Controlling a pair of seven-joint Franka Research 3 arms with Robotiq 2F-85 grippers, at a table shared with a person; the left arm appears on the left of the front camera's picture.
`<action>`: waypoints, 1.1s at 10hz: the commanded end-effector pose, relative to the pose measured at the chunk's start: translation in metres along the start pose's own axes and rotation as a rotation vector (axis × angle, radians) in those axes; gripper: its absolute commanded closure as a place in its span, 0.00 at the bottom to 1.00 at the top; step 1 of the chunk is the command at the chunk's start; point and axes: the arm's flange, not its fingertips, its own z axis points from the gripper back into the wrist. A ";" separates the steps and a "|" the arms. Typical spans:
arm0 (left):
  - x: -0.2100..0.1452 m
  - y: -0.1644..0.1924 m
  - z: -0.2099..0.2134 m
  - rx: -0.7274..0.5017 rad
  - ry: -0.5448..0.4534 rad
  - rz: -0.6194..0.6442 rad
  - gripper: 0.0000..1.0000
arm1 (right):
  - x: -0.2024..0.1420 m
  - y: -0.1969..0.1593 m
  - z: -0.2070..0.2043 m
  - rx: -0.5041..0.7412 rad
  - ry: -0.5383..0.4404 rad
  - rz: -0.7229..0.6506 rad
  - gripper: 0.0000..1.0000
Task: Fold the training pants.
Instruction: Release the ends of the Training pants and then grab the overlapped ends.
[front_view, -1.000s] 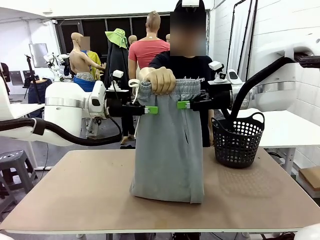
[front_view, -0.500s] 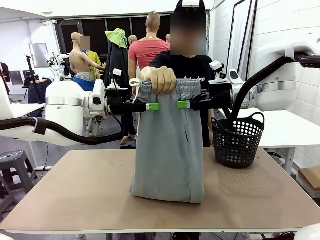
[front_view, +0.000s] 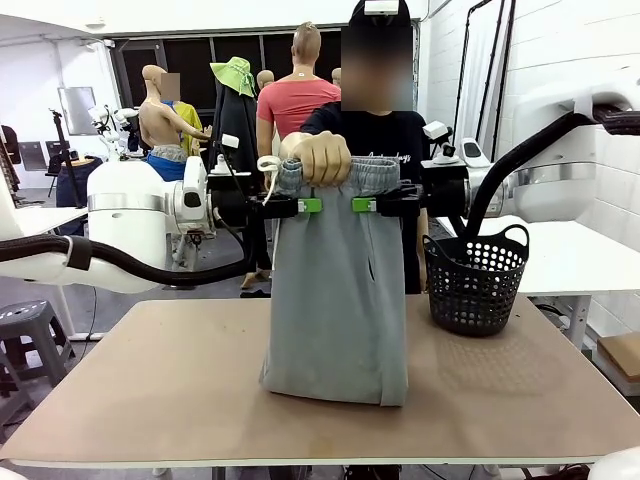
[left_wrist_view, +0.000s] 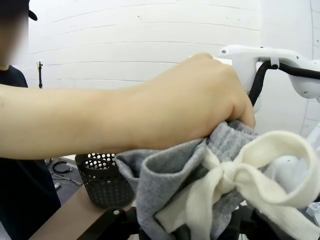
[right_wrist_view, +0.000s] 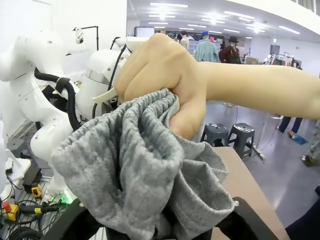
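Tan table (front_view: 150, 380); training pants (front_view: 340, 300) hem resting; black basket (front_view: 475, 285) right.

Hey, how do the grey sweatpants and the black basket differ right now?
The training pants are light grey soft cloth; the basket is black and perforated. The pants hang from a person's hand at the waistband, with only their lower end on the table; the basket stands on it unaided, at the robot's right. Both touch the table.
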 end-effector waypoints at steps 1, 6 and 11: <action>-0.002 -0.004 0.003 0.013 -0.051 -0.017 1.00 | 0.002 -0.001 0.002 -0.015 -0.029 -0.022 1.00; -0.010 0.001 0.011 0.031 0.014 -0.001 1.00 | 0.004 -0.002 0.001 0.017 0.005 -0.028 1.00; -0.008 0.003 0.010 0.025 0.016 0.006 1.00 | -0.003 0.000 0.001 0.013 0.027 -0.009 1.00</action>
